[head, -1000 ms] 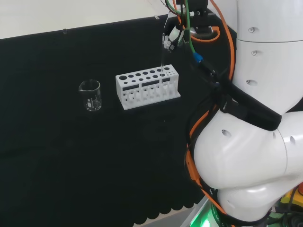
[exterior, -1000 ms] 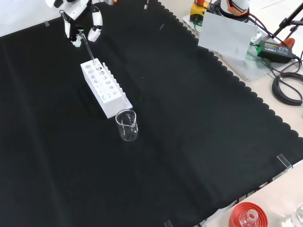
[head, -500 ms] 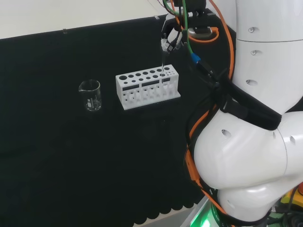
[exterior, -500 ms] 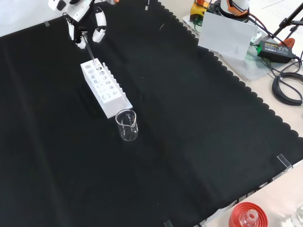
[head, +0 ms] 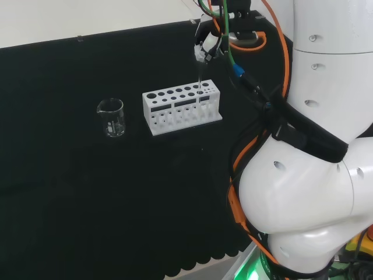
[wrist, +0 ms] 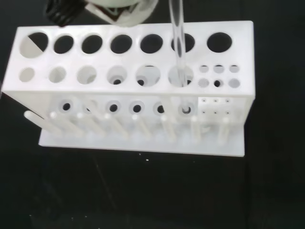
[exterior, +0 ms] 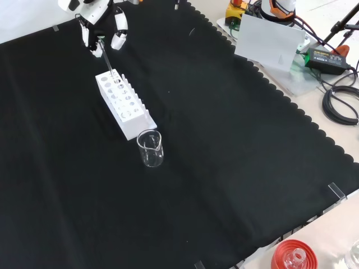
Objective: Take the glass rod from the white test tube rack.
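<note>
The white test tube rack (head: 182, 107) (exterior: 124, 103) (wrist: 128, 95) stands on the black cloth. A clear glass rod (head: 199, 76) (exterior: 108, 61) (wrist: 177, 38) rises nearly upright from a hole near the rack's right end in the head view. The wrist view shows the rod's lower part still inside a front-row hole. The hand (head: 207, 45) (exterior: 101, 28) hovers above that end of the rack, its fingers (exterior: 119, 37) curled round the rod's top. A blurred part of the hand (wrist: 119, 9) shows in the wrist view.
A clear glass beaker (head: 111, 116) (exterior: 150, 148) stands just beyond the rack's other end. Off the cloth in the front view are a red ribbed stand (exterior: 291, 256) at the lower right, plus a white board (exterior: 269, 40) and cables (exterior: 342, 103) at the right.
The hand has risen a little above the rack with the rod's top between its fingers. Rack and beaker have not moved.
</note>
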Motion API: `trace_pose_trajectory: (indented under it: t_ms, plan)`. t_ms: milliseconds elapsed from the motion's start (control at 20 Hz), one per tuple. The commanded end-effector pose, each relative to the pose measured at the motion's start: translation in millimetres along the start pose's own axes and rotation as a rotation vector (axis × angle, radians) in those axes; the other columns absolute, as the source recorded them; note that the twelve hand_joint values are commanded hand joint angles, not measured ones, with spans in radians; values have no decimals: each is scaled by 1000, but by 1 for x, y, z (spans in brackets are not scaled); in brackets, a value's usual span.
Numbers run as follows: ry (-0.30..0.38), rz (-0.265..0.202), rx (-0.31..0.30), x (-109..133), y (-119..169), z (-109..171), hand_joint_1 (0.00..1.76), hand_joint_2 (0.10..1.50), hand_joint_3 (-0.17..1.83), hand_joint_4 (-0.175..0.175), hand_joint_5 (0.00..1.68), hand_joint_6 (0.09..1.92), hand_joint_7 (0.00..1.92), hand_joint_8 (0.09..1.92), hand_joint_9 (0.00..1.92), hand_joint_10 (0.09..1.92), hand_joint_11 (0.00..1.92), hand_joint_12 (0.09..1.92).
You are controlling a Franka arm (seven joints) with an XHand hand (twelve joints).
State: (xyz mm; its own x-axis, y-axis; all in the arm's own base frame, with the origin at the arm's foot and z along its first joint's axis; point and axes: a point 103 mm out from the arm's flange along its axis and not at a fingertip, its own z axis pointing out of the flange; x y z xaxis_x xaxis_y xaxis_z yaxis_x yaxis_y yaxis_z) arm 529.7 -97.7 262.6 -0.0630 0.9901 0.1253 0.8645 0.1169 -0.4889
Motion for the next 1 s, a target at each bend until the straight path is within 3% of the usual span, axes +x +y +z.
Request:
trace_pose_trajectory:
  t_ms: [50, 300, 350, 500, 550, 650, 800, 850, 900, 1000]
  plan:
    - [15, -3, 17, 1, 0, 1, 969, 665, 767, -65, 670, 956, 641, 790, 987, 645, 1073, 1139]
    - [-1, -4, -16, 1, 0, 1, 968, 665, 769, -65, 667, 960, 642, 795, 988, 651, 1086, 1140]
    - [-3, -5, -2, 1, 0, 2, 970, 667, 771, -71, 680, 961, 659, 796, 1002, 650, 1104, 1128]
    - [6, -4, -58, 1, 0, 1, 1007, 681, 771, -114, 754, 949, 756, 774, 1098, 599, 1201, 1064]
    - [43, -25, -89, 1, 0, 1, 1053, 775, 640, -129, 824, 1011, 817, 777, 1174, 567, 1283, 1006]
    - [49, -31, -97, 1, 0, 0, 1116, 944, 368, -161, 902, 1076, 936, 790, 1329, 465, 1443, 856]
    - [23, -31, -104, 1, 0, 1, 1142, 1031, 199, -174, 943, 1071, 1046, 793, 1465, 337, 1567, 723]
    - [-1, -35, -89, 5, 7, -3, 1146, 1030, 195, -175, 953, 1061, 1081, 791, 1492, 311, 1592, 696]
    - [5, -48, -106, 20, 8, -3, 1149, 1014, 219, -175, 965, 1051, 1118, 785, 1517, 284, 1616, 668]
    - [2, -54, -138, 26, 8, -4, 1155, 935, 371, -175, 981, 1063, 1252, 810, 1585, 284, 1698, 598]
